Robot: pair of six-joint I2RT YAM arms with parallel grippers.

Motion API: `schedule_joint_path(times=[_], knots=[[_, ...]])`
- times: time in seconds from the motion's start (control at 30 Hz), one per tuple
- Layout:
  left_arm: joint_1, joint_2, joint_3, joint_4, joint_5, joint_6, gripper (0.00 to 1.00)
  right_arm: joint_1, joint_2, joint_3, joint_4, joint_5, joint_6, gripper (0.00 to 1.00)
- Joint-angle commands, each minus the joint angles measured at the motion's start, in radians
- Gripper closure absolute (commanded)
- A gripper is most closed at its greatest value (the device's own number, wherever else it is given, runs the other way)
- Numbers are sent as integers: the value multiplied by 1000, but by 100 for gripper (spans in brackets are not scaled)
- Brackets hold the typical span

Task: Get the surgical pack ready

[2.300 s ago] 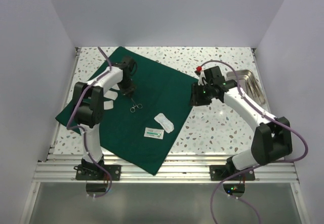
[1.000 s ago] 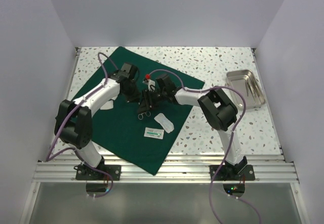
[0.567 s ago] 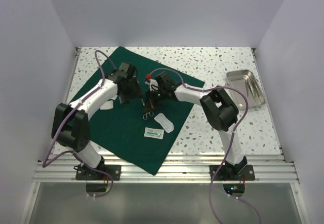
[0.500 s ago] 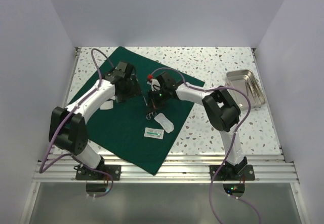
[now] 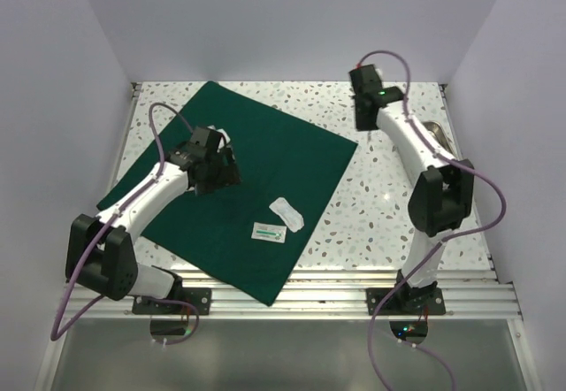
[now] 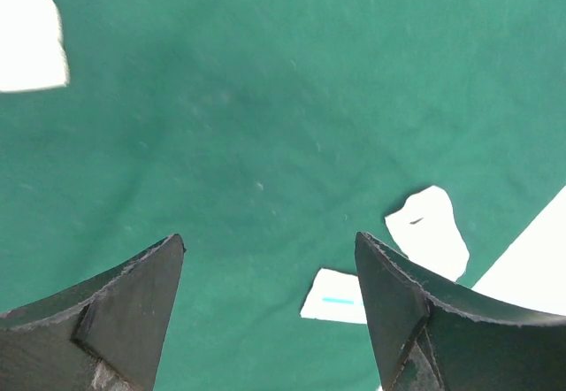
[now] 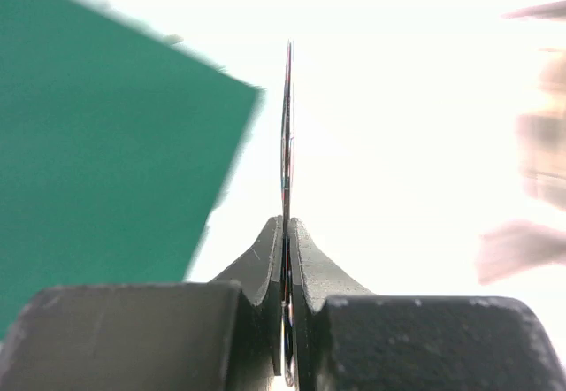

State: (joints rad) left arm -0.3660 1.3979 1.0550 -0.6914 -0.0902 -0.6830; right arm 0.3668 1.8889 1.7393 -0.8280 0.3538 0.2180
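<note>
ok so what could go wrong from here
1. The right fingers pinch the thin metal instrument edge-on. Such a narrow hold could let it swivel or slip out while it is carried.
2. The left fingers hang open over the green drape, with white packets lying close by on the cloth. Grabbing or lifting the drape here might drag the packets or tip them off.

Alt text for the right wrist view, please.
The right gripper has its fingers closed on a thin metal instrument seen edge-on, pointing up the frame. A corner of the green drape fills the left; the rest is washed-out white.
</note>
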Motion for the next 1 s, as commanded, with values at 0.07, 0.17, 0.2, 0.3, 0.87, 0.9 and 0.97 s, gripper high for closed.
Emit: schedule_joint_path(times=[0.07,0.17,0.2,0.3,0.87,0.9,0.97], knots=[[1,-54,-59,142,171,36,19,-231,13,62,-42,347,-202,100],[1,-82,-90,147,176,49,19,-314,78,80,6,329,-278,100],[2,-86,-98,148,176,53,19,-334,122,103,4,298,-278,100],[2,-100,-115,144,170,62,19,-387,186,137,10,257,-282,100],[2,-37,-50,96,168,88,21,-447,406,169,15,309,-333,89],[4,-36,-50,96,170,88,21,-448,407,160,21,309,-338,89],[1,-36,-50,98,172,88,21,-450,417,152,26,298,-341,86]])
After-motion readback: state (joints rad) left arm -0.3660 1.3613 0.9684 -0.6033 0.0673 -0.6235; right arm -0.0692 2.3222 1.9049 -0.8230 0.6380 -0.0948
